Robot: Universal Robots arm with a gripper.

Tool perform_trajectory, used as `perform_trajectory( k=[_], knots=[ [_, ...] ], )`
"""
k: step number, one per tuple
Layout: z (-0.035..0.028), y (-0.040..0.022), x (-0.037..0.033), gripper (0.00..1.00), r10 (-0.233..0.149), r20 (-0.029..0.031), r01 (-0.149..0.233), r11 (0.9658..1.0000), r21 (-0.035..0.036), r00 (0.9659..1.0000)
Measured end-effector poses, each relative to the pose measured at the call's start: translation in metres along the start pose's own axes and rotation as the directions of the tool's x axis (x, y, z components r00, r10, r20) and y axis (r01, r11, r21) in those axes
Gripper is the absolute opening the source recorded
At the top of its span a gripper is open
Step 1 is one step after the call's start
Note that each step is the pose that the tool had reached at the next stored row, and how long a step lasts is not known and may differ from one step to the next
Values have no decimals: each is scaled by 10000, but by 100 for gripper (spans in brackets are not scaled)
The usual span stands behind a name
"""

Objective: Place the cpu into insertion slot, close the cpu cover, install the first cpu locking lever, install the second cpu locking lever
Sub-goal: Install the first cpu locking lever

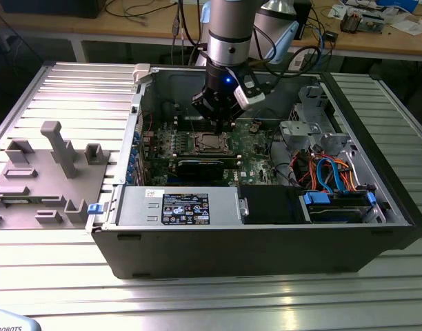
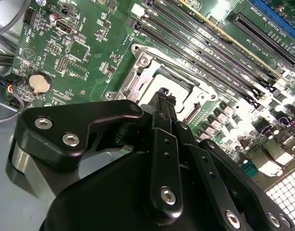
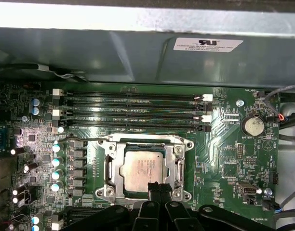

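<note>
The cpu [image 3: 141, 169], a pale silver square, lies flat in the socket on the green motherboard [image 3: 224, 159]. The cpu cover [image 3: 110, 168], a silvery frame with an open centre, lies down around the chip. A thin wire lever [image 3: 89, 139] runs along the socket's side toward the memory slots. My gripper [image 3: 157, 186] has its black fingers pressed together, shut, with the tips at the socket's edge beside the cpu. In the second wrist view the gripper [image 2: 163, 92] hangs just over the cover [image 2: 138, 72]. In the exterior view the gripper [image 1: 218, 126] stands over the socket [image 1: 209, 143] inside the open case.
Black memory slots [image 3: 133, 108] run beside the socket, with the case's grey wall [image 3: 138, 53] behind them. A coin battery [image 3: 253, 126] sits further off. In the exterior view a power supply [image 1: 176, 207], a grey drive cage [image 1: 311, 127] and cables [image 1: 328, 172] fill the case.
</note>
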State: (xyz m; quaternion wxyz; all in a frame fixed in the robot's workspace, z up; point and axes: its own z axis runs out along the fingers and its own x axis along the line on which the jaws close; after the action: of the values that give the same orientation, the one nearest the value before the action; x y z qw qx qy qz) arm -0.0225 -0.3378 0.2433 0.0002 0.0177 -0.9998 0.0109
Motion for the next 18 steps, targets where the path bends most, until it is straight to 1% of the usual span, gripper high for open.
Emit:
perform_trajectory(
  k=[18],
  knots=[
    [0,0,0,11,-455,10,455,9990,0,9990]
  ],
)
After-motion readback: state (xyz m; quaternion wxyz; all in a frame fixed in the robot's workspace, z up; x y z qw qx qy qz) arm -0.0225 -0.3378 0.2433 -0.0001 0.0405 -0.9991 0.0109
